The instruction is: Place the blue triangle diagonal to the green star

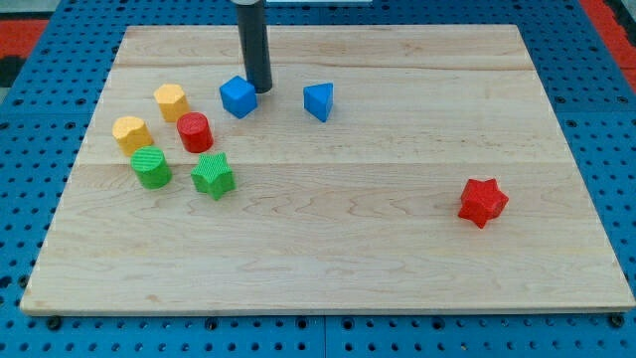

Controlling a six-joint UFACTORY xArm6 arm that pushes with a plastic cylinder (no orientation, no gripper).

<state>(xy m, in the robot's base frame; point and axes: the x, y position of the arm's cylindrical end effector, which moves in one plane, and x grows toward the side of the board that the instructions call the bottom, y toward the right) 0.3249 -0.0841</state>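
The blue triangle [318, 100] lies on the wooden board in the upper middle of the view. The green star [213, 175] lies lower left of it, in the left group of blocks. My tip [260, 89] is at the end of the dark rod, just right of a blue cube [238, 96] and almost touching it. The tip is well left of the blue triangle and above and right of the green star.
Left group: a yellow block [171, 101], a second yellow block [131, 132], a red cylinder [195, 131] and a green round block [151, 166]. A red star [483, 202] lies at the right. The board [348, 259] sits on a blue perforated table.
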